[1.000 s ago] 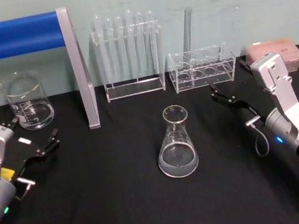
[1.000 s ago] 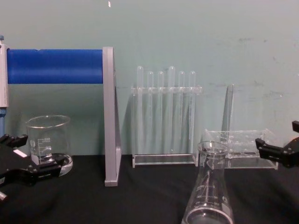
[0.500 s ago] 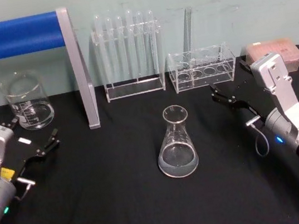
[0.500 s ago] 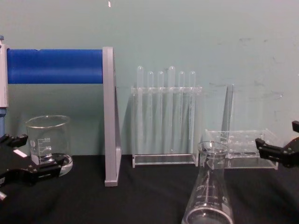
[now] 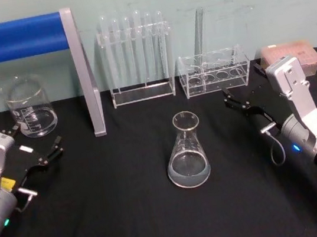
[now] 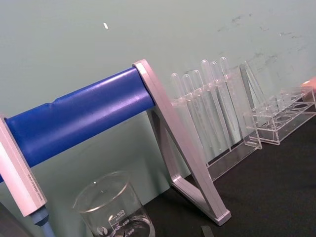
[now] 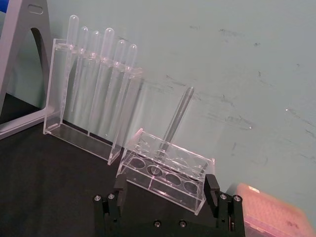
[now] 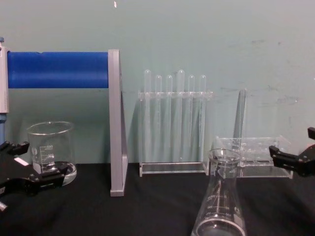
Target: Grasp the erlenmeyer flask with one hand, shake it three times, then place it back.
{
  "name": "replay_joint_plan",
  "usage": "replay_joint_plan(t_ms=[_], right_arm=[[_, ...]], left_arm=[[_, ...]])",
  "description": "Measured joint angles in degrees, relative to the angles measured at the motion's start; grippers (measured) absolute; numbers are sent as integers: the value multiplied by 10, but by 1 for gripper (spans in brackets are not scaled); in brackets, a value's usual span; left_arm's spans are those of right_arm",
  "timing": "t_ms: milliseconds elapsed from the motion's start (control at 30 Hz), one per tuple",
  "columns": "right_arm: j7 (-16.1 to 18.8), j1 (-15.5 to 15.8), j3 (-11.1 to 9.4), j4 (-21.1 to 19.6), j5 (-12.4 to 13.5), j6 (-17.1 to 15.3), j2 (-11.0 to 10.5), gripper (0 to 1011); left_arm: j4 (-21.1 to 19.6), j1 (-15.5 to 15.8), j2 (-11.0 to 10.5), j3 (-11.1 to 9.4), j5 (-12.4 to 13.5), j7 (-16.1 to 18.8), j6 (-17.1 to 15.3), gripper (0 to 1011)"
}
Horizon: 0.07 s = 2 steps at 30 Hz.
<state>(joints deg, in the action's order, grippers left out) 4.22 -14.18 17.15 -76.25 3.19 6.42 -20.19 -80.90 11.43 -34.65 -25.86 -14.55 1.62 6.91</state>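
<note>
The right hand (image 5: 238, 102) is held well above the black surface (image 5: 131, 218), on the right side, with its two black fingers spread apart and nothing between them. In the right wrist view these fingers (image 7: 120, 186) stand on both sides of a low clear rack (image 7: 165, 173) that holds one tilted tube; the rack is farther back, near the wall. The erlenmeyer flask (image 5: 187, 151) stands upright in the middle of the surface, well apart from this hand, and nothing touches it. It seems to hold some liquid at its bottom, though the clear glass makes this hard to judge. In the chest view the flask (image 8: 219, 201) is low and near. The left hand (image 5: 36, 150) is on the left side, also open and holding nothing, just beside a glass beaker (image 5: 28, 107). Behind stand a grey frame with a blue bar (image 5: 15, 38) and a tall rack of test tubes (image 5: 137, 56).
</note>
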Motion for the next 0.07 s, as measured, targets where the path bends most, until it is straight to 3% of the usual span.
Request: replay_joint_plan(t_ms=[67], right_arm=[[0, 0, 0, 0, 0, 0, 0, 1003]], left_arm=[[0, 0, 0, 0, 0, 0, 0, 1001]])
